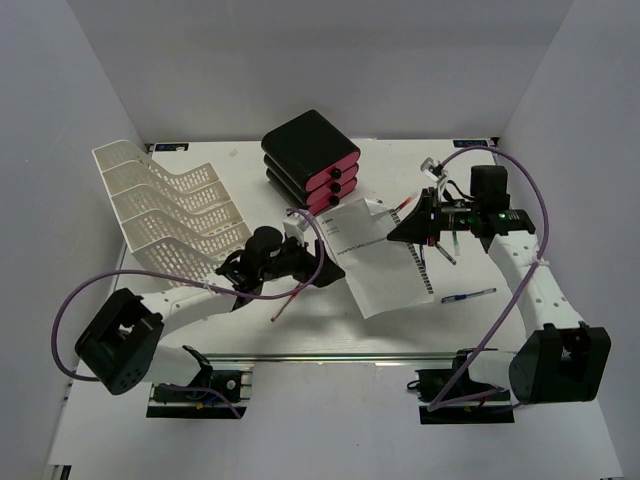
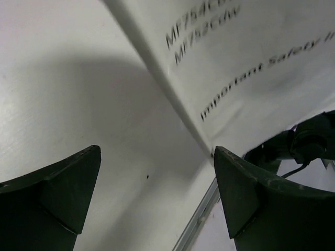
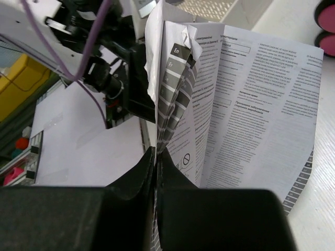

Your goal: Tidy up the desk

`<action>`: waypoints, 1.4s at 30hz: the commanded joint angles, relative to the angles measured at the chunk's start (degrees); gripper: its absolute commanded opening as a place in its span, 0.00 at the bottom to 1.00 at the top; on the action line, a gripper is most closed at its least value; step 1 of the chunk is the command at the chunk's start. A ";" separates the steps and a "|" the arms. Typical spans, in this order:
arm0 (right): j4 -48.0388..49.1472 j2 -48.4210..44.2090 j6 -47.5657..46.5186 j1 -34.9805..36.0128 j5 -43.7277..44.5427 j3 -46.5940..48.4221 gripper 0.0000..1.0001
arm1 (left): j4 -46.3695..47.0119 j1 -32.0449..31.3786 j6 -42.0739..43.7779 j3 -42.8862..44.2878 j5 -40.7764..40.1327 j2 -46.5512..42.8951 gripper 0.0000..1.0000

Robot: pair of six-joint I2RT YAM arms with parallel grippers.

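Note:
A printed white leaflet (image 1: 375, 255) hangs unfolded over the middle of the white desk (image 1: 300, 320). My right gripper (image 1: 412, 228) is shut on the leaflet's right edge; in the right wrist view the shut gripper (image 3: 156, 152) pinches the folded pages (image 3: 246, 99). My left gripper (image 1: 322, 268) is open and empty at the leaflet's left edge. In the left wrist view the open gripper (image 2: 157, 178) has its right fingertip (image 2: 233, 183) close to the leaflet's corner (image 2: 251, 63), with bare desk between the fingers.
A white mesh paper tray (image 1: 165, 205) stands at the back left. A black-and-pink drawer unit (image 1: 312, 158) stands at the back middle. A blue pen (image 1: 468, 296) lies at the right, a red pen (image 1: 292, 300) below my left gripper. The metal rail (image 1: 330, 356) runs along the front.

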 commanded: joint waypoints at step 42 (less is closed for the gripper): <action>-6.37 -17.29 -6.45 1.75 15.01 0.60 0.73 | -27.08 -1.77 19.78 22.25 -0.58 -21.29 0.00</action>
